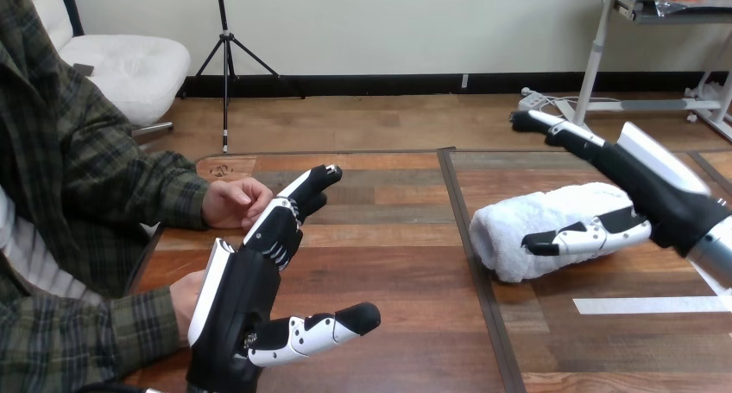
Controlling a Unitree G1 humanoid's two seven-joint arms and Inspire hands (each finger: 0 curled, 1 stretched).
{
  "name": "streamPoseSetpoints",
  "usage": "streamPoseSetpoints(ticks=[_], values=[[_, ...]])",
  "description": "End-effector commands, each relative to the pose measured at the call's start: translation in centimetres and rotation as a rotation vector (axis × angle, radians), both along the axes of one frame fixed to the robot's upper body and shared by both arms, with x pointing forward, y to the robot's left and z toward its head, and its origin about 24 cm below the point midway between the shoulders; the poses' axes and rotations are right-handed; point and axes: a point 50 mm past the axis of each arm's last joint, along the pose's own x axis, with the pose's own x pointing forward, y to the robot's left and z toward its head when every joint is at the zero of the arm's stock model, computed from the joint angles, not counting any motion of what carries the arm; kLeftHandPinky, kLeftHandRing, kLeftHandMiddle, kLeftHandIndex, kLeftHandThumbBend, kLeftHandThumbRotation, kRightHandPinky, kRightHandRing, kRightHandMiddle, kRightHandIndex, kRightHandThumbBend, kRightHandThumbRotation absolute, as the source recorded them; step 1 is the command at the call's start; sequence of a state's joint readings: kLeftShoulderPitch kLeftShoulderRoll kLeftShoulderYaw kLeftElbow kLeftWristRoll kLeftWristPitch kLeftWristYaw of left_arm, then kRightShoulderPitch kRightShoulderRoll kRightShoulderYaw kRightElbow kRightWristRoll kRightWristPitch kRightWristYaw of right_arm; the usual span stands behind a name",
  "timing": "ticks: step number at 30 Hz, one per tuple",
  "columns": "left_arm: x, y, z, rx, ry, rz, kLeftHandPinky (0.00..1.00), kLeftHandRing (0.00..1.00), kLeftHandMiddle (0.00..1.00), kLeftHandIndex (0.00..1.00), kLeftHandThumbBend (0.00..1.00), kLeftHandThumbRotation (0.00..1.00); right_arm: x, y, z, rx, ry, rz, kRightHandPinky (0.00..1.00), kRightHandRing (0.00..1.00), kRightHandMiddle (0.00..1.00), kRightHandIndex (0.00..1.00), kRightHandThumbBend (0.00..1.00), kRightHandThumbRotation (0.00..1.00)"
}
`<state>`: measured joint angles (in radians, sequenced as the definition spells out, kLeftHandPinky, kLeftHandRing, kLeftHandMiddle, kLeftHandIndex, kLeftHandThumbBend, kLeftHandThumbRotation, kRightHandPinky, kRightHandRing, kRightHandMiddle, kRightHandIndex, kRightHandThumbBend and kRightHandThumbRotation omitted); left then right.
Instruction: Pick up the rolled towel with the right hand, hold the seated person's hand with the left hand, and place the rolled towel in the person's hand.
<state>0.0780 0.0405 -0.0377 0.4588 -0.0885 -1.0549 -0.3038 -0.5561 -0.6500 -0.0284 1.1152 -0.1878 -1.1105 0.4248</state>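
The rolled white towel [528,227] lies on the wooden table [388,263] at the right. My right hand [656,190] hovers over it, open: its fingers reach straight out above the roll and its thumb lies along the towel's front side. At the lower left, my left hand [235,302] stands open with fingers pointing up and thumb stretched to the right. One of the person's hands [231,201] is just to the left of my left fingers. The person's other hand [183,296] sits against the back of my left hand, mostly hidden by it.
A dark seam [477,263] runs down the table between the two halves. A white tape strip [647,305] lies on the table near my right forearm. The person's sleeved arms fill the left edge.
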Motion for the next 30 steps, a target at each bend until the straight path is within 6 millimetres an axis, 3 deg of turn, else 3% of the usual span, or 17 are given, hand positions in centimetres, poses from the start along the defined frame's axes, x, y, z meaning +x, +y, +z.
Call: streamPoseSetpoints(ticks=[1, 12, 30], values=[[0.5, -0.3, 1.5, 0.004, -0.091, -0.012, 0.89, 0.92, 0.89, 0.85, 1.00, 0.39, 1.5, 1.0, 3.1, -0.064, -0.088, 0.063, 0.94, 0.98, 0.94, 0.96, 1.00, 0.49], [0.4, -0.3, 1.4, 0.004, -0.092, -0.026, 0.87, 0.93, 0.91, 0.86, 1.00, 0.39, 1.8, 0.3, 4.3, -0.165, -0.069, 0.056, 0.92, 0.97, 0.94, 0.96, 1.00, 0.50], [0.1, -0.3, 1.7, 0.001, -0.095, -0.029, 0.87, 0.94, 0.91, 0.87, 1.00, 0.38, 3.0, 0.2, 5.6, -0.340, -0.010, 0.045, 0.88, 0.97, 0.94, 0.96, 1.00, 0.37]])
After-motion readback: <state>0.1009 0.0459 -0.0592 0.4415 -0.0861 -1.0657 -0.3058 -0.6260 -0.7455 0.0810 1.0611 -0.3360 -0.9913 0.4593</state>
